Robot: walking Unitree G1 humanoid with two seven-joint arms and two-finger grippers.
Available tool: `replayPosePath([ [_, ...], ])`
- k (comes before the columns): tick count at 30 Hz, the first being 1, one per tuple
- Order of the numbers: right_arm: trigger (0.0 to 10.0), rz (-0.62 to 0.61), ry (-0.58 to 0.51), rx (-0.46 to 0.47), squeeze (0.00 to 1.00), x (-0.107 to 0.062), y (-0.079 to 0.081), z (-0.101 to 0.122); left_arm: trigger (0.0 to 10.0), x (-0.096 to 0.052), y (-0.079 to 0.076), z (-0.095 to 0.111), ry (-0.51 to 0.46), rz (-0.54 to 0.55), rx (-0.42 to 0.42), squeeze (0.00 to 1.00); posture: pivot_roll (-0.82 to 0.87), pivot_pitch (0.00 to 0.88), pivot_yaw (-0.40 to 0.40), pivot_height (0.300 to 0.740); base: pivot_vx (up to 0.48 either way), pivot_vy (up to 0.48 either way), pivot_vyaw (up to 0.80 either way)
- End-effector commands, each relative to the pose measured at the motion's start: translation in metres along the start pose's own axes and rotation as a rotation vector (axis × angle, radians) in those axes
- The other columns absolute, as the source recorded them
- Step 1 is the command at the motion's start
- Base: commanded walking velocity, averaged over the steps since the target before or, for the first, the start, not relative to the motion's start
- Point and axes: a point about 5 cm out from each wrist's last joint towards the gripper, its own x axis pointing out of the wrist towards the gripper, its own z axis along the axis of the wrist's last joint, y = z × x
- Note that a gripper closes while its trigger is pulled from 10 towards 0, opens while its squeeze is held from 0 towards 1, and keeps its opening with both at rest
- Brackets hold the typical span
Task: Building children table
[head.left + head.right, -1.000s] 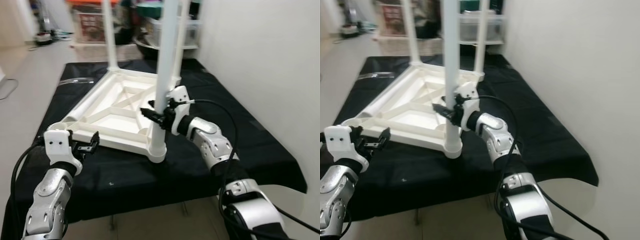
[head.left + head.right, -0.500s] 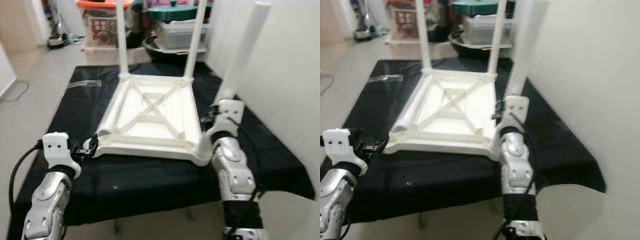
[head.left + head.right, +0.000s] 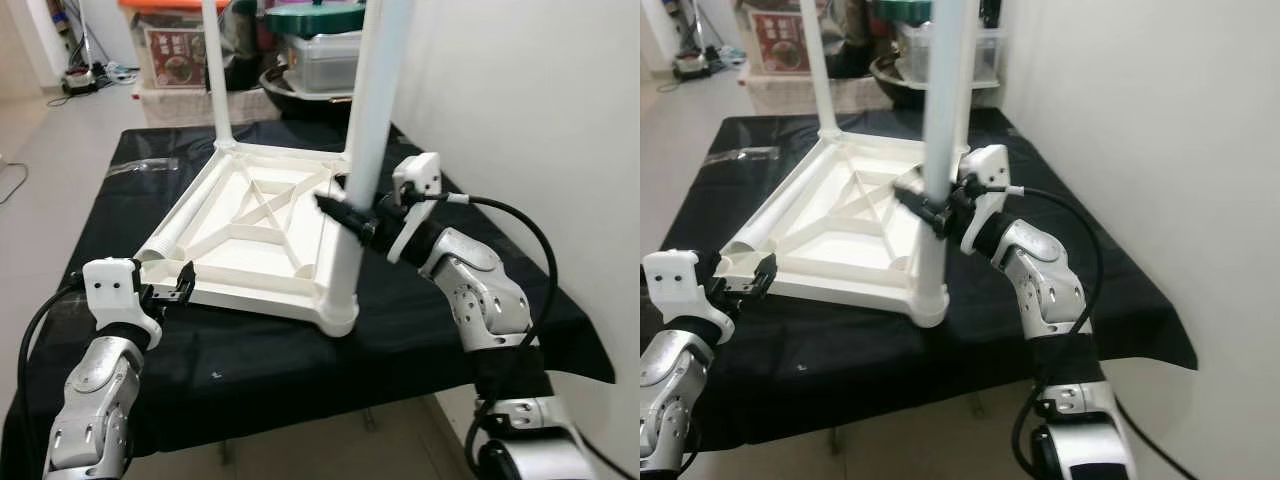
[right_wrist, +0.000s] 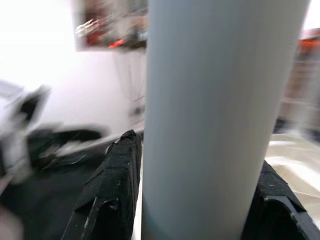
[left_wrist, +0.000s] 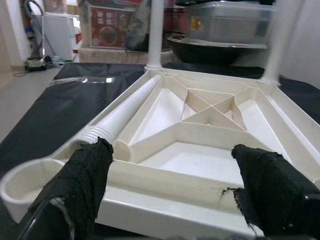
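White moulded plastic, the upturned tabletop lay on black cloth; the right gripper clasped the near leg, upright in its corner socket. Left wrist view: the left gripper gaped just before the ribbed frame's empty socket, with a loose ridged leg lying along the rim.
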Motion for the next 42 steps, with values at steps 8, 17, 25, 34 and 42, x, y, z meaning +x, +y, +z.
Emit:
replayPosePath([
  [8, 7.1, -0.094, 0.113, 0.025, 0.0, 0.035, 0.003, -0.037, 10.0, -0.002, -0.001, -0.004, 0.01, 0.007, -0.01, 0.0, 0.08, 0.0, -0.089, 0.74, 0.0, 0.0, 0.0],
  [17, 0.0, -1.28, 0.232, 0.231, 0.0, -0.045, -0.057, -0.061, 10.0, -0.004, -0.002, -0.003, 0.009, 0.0, -0.013, 0.0, 0.05, 0.0, -0.073, 0.74, 0.0, 0.0, 0.0],
  [25, 10.0, -1.409, 0.309, 0.19, 0.0, -0.069, -0.03, -0.074, 10.0, -0.004, -0.002, -0.002, 0.006, 0.001, -0.016, 0.0, 0.03, 0.0, -0.057, 0.74, 0.0, 0.0, 0.0],
  [34, 10.0, -0.821, 0.03, 0.259, 0.0, -0.004, -0.026, -0.023, 10.0, -0.002, -0.001, -0.002, 0.009, -0.004, -0.016, 0.0, 0.03, 0.0, -0.061, 0.74, 0.0, 0.0, 0.0],
  [42, 10.0, -0.202, -0.123, 0.227, 0.0, 0.022, -0.006, 0.006, 10.0, 0.001, -0.002, -0.001, 0.003, 0.003, -0.017, 0.0, 0.06, 0.0, -0.078, 0.74, 0.0, 0.0, 0.0],
])
